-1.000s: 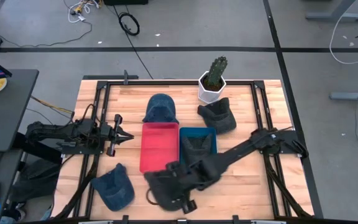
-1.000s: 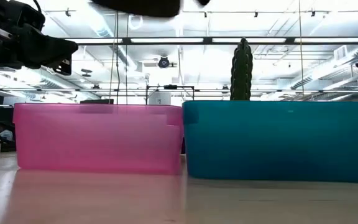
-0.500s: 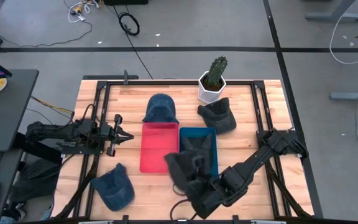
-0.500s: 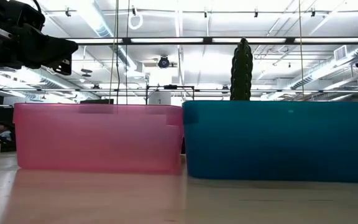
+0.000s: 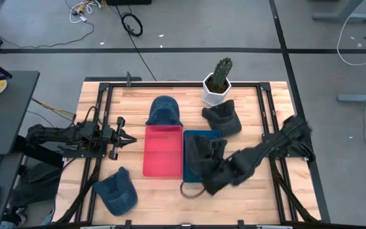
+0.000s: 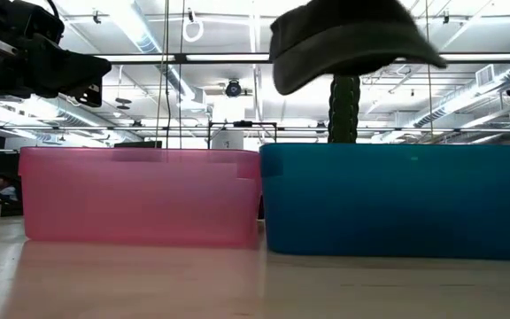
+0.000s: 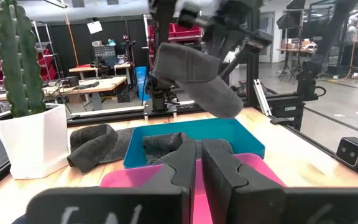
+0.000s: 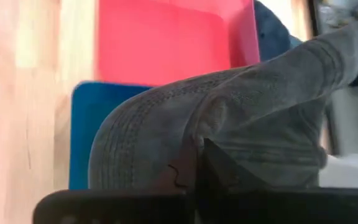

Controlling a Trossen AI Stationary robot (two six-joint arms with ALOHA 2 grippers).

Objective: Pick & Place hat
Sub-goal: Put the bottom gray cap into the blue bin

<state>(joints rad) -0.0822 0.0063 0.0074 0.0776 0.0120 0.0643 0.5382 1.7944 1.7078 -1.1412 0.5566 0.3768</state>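
Note:
My right gripper (image 5: 216,173) is shut on a dark grey hat (image 5: 199,158), held above the blue bin (image 5: 203,135). The hat also shows in the low view (image 6: 343,40), the left wrist view (image 7: 191,78) and the right wrist view (image 8: 229,134). Another dark hat (image 7: 163,143) lies inside the blue bin. A third dark hat (image 5: 224,117) lies on the table by the cactus. A blue hat (image 5: 164,111) lies beyond the pink bin (image 5: 164,149), and another (image 5: 116,191) lies near the front left. My left gripper (image 5: 124,137) is shut and empty, left of the pink bin. My right gripper pinches the grey hat's cloth (image 8: 194,146) between its two fingers; which part of the hat this is, the hat itself hides. The arm comes in high from the table's right. The hat is lifted clear, above the blue bin's rim, its brim hanging lower.
A potted cactus (image 5: 218,79) in a white pot stands at the far edge behind the bins. The pink and blue bins stand side by side mid-table. Black frame rails (image 5: 269,121) run along the table's sides.
My right gripper has carried the grey hat from the table's near edge, in front of the pink bin, toward the right and far side, until it is over the blue bin. The hat stays lifted clear and now shows over the blue bin in the low view.

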